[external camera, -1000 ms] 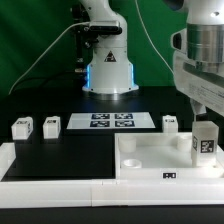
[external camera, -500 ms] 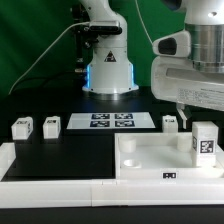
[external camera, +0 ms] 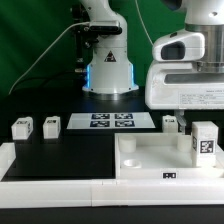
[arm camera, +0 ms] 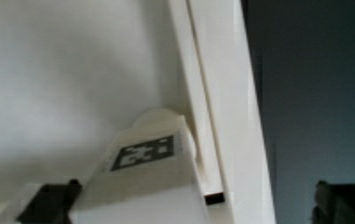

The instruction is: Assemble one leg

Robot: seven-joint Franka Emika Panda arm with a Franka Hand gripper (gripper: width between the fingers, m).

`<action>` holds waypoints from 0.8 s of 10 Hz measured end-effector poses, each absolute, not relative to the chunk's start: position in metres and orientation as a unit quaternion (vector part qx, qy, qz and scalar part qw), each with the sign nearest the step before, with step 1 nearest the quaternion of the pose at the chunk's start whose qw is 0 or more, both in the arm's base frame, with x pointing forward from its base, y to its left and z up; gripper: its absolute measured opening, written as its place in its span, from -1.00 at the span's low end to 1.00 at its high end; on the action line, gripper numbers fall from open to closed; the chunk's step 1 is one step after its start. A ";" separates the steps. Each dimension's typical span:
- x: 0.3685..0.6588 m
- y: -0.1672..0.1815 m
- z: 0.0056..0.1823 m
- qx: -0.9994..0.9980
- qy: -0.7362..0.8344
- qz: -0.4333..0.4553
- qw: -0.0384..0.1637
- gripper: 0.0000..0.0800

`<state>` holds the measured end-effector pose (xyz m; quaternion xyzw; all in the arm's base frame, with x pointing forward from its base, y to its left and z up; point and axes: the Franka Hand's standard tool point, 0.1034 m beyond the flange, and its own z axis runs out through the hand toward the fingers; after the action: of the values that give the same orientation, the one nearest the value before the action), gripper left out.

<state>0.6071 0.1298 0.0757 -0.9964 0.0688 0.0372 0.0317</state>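
One leg (external camera: pixel 205 142), a small white block with a black-and-white tag, stands upright in the corner of the large white tray (external camera: pixel 150 160) at the exterior view's right. My gripper (external camera: pixel 190 112) hangs just above it and slightly toward the exterior view's right, without touching it. In the wrist view the leg (arm camera: pixel 147 155) stands against the tray's wall (arm camera: pixel 218 90). The gripper (arm camera: pixel 197 205) is open, with its dark fingers (arm camera: pixel 53 202) wide apart on either side and the leg showing between them, nearer the left one. Three more legs lie on the table: two at the left (external camera: pixel 22 128) (external camera: pixel 52 125) and one behind the tray (external camera: pixel 170 123).
The marker board (external camera: pixel 111 122) lies flat at the middle back. The arm's base (external camera: pixel 108 60) stands behind it, with cables trailing to the left. A white ledge (external camera: pixel 60 170) runs along the front of the black table top.
The gripper has stayed open, at about the same height and place. The leg stays upright in the tray's corner.
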 end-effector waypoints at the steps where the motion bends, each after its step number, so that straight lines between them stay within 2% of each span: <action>1: 0.607 0.129 0.076 -0.999 0.013 0.035 0.031 0.62; 4: 0.609 0.123 0.076 -0.993 -0.106 0.031 0.036 0.62; 6: 0.608 0.124 0.076 -0.994 -0.099 0.031 0.036 -0.05; 7: 0.609 0.122 0.076 -0.994 -0.098 0.030 0.035 -0.25; 8: 0.609 0.121 0.076 -0.994 -0.097 0.030 0.035 -0.25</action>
<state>0.6092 0.1214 0.0759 -0.9942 -0.0972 0.0301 0.0348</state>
